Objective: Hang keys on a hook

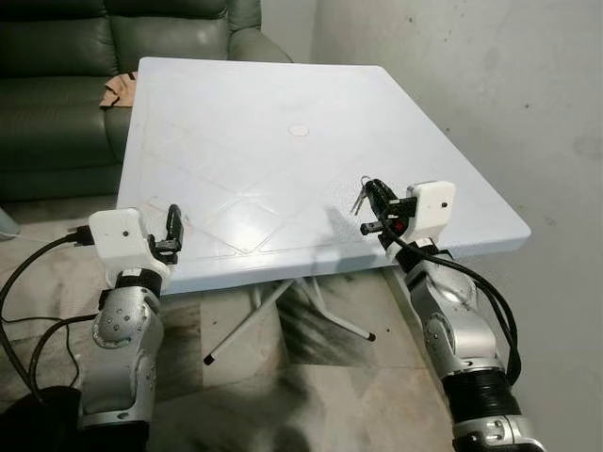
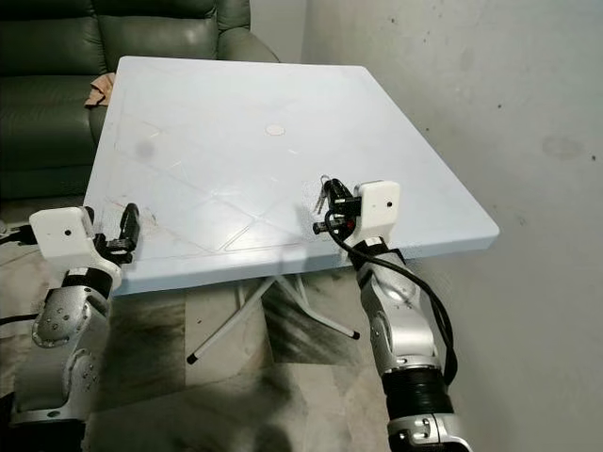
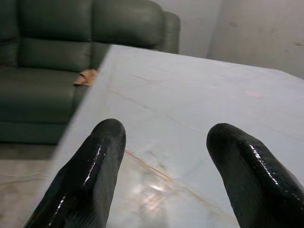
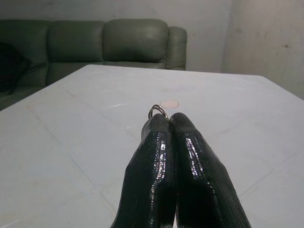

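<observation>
- A green sofa (image 1: 57,85) stands behind the desk's far left corner, with a tan cloth (image 1: 117,90) on its seat.
- The left gripper (image 1: 173,229) hovers at the near left edge of the pale blue desk (image 1: 273,104), fingers (image 3: 90,175) spread and empty.
- A small round cap (image 1: 300,130) marks the desk's middle.
- The right gripper (image 1: 373,200) is over the near right part of the desk, fingers pressed together, pinching the keys (image 1: 359,200), whose ring pokes out at the tips.
</observation>
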Controlling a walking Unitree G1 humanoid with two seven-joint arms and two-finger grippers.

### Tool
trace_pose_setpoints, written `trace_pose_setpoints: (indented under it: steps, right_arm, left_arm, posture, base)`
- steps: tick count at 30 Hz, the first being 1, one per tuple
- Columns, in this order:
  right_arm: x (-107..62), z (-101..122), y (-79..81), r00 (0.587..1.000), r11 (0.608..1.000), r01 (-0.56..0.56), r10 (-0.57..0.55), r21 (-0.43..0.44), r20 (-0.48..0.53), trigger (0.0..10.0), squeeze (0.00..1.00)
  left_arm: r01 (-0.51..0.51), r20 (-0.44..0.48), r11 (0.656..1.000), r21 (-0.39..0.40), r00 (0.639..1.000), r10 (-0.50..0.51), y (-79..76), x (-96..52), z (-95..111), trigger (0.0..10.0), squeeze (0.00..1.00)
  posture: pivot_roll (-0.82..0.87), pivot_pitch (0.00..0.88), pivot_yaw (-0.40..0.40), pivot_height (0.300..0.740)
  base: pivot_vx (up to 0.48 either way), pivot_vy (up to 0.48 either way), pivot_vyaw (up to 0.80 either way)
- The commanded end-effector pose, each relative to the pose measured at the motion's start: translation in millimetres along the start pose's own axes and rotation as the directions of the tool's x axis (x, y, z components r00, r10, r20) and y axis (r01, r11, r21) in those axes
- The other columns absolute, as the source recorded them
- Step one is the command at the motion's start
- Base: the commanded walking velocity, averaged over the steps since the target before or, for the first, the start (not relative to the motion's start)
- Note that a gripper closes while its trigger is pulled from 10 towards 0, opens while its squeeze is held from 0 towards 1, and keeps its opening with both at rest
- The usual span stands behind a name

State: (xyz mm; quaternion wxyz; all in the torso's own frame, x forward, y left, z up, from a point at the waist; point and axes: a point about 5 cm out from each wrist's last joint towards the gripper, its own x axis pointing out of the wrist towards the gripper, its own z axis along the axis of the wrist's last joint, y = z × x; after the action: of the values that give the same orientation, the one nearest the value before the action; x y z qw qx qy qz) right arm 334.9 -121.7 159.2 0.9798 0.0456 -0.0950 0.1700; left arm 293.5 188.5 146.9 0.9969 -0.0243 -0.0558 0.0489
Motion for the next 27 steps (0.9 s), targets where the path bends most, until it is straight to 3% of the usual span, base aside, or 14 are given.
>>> trace_pose_setpoints:
  steps: [1, 12, 23, 27]
  right_arm:
    - [-1.8, -3.5, -1.0, 1.000, 1.000, 0.004, -0.004, -0.012, -0.011, 10.0, 0.00]
    - [0.7, -2.8, -2.8, 1.000, 1.000, 0.013, -0.013, -0.023, -0.001, 10.0, 0.00]
    - [-2.4, -5.7, -2.9, 1.000, 1.000, 0.009, -0.009, -0.026, -0.006, 10.0, 0.00]
    - [-2.9, -6.4, -2.4, 1.000, 1.000, 0.009, -0.009, -0.027, -0.007, 10.0, 0.00]
  left_arm:
    - [0.008, -0.012, 1.000, 0.007, 1.000, -0.008, -1.9, -1.1, -4.2, 10.0, 0.00]
    - [-0.001, -0.002, 1.000, 0.009, 1.000, 0.001, 10.0, 3.2, -1.5, 10.0, 0.00]
    - [-0.020, 0.003, 1.000, -0.005, 1.000, 0.020, 16.0, 2.6, 0.0, 10.0, 0.00]
    - [-0.027, 0.009, 1.000, -0.006, 1.000, 0.027, 17.3, 2.2, -0.2, 10.0, 0.00]
  posture:
    - [-0.02, 0.000, -0.069, 0.724]
    - [-0.02, 0.000, -0.059, 0.724]
    - [-0.02, 0.000, -0.062, 0.724]
    - [-0.03, 0.000, -0.061, 0.724]
  base:
    - [0.000, 0.000, -0.72]
    - [0.000, 0.000, -0.72]
    - [0.000, 0.449, -0.72]
    - [0.000, 0.073, -0.72]
